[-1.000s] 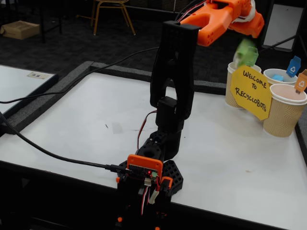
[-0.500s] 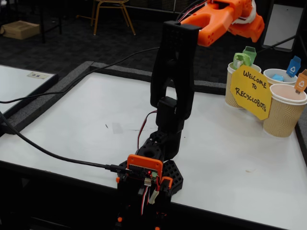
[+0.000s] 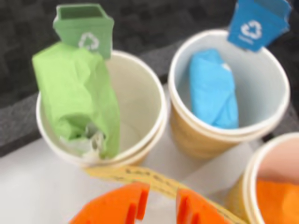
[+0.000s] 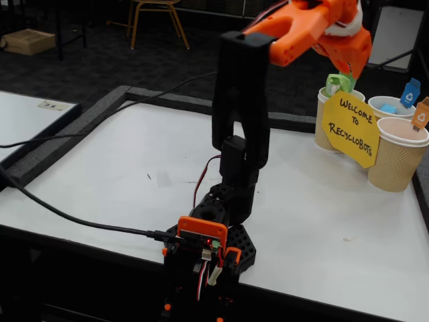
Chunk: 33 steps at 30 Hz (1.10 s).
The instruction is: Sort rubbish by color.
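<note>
The hand (image 3: 158, 205) hangs spread and empty over the cups; the green wad (image 3: 77, 95) leans on its cup's rim (image 3: 140, 154), half out; I'd nudge it down gently, without tipping the cup.

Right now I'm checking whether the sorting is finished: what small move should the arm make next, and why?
Probably lift the gripper straight up and back from the cups. Its fingers stand apart and hold nothing. The green wad leans in the green-tagged cup, the blue wad lies in the blue-tagged cup, and the orange wad sits in the third cup.
</note>
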### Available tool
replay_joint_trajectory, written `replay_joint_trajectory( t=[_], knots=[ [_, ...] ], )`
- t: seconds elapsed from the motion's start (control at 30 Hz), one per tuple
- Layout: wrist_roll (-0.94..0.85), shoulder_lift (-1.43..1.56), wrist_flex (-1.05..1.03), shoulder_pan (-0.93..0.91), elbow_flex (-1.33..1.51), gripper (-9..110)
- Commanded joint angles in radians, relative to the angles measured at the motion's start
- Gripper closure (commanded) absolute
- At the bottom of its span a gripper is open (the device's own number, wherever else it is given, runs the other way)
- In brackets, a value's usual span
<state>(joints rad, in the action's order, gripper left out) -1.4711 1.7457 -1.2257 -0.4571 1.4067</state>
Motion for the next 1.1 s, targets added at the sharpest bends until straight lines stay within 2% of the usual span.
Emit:
replay_joint_trajectory(
  t=[0.0, 0.57, 0.87, 1.07],
  knots=[
    [0.049, 0.314, -0.011, -0.023, 0.06, 101],
    [0.517, 0.818, -0.238, 0.067, 0.345, 101],
    [0.776, 0.923, -0.311, 0.058, 0.39, 101],
    [1.026, 0.954, -0.314, 0.069, 0.39, 101]
  ],
)
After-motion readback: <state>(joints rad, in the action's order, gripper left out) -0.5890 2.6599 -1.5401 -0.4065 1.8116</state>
